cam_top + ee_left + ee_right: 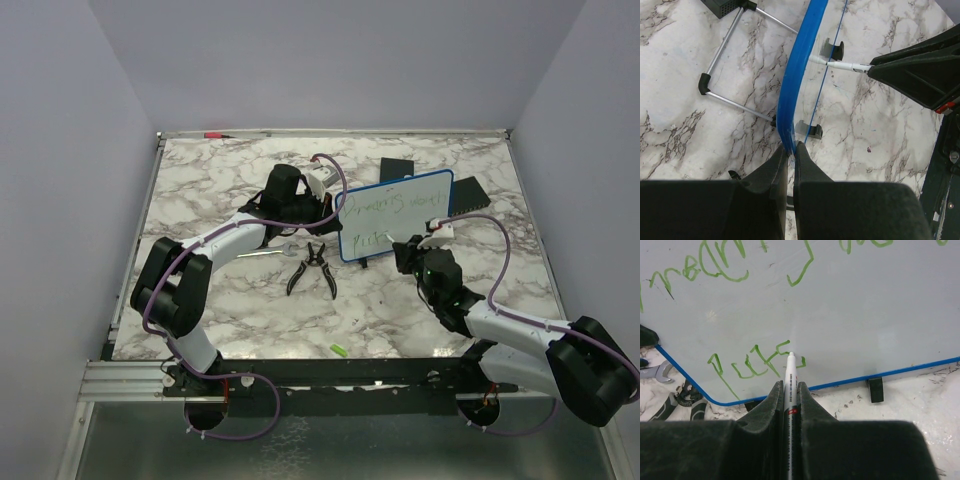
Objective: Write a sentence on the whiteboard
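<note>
Two arms are engaged, one job each. Nearest the bases, a small green bit [339, 349] lies alone on the marble table [220, 310]; too small to identify. Right gripper [789, 386]: jaws closed on a white marker [789, 371], barrel pinched between the fingers, tip touching the face of the whiteboard [865, 340] at the end of the first word of the lower line. Pliers [312, 268] and a wrench [268, 253] lie flat just beside the board's lower left corner. The board stands mid-table on its black feet [812, 131], writing face toward the right arm. The sentence [392, 205] shows in green: the upper line runs most of the way across, the lower line has one word only, and the letters are not surely legible. Left gripper [791, 147]: clamped on the blue frame at the board's left edge, bracing it upright. Judgement: writing is under way, second line barely begun. The next stroke calls for the tip to travel right into the bare white, with light, even contact, staying above the bottom frame, while the left grip takes the push so the board does not rock. Beyond the board are flat black pads [397, 167]; at the far edge is a small red item [213, 133].
</note>
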You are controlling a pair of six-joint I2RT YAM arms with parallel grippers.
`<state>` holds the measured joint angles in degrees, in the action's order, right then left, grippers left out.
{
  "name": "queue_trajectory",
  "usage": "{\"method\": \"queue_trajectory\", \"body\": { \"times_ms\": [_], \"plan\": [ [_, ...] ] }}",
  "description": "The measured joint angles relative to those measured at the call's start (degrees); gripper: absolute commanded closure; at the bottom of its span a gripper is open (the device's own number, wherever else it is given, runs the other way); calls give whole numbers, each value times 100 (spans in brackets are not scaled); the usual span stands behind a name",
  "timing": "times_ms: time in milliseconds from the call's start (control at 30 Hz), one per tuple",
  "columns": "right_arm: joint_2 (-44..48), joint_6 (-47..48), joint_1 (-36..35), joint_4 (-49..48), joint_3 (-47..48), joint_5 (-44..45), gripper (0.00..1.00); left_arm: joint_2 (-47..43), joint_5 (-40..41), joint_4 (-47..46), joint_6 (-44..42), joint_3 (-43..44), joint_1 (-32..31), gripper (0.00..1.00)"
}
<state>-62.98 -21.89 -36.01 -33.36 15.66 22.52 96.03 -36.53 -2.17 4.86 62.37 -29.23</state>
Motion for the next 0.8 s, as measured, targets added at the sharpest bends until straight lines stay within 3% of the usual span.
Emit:
{"method": "queue_trajectory", "body": {
  "times_ms": [533, 800],
  "plan": [
    [17, -35, 0, 46, 0, 210, 99, 0, -2, -2, 0, 0, -4, 100],
    [444, 2, 13, 308, -9, 269, 99, 0, 0, 0, -2, 0, -9, 100]
  ]
}}
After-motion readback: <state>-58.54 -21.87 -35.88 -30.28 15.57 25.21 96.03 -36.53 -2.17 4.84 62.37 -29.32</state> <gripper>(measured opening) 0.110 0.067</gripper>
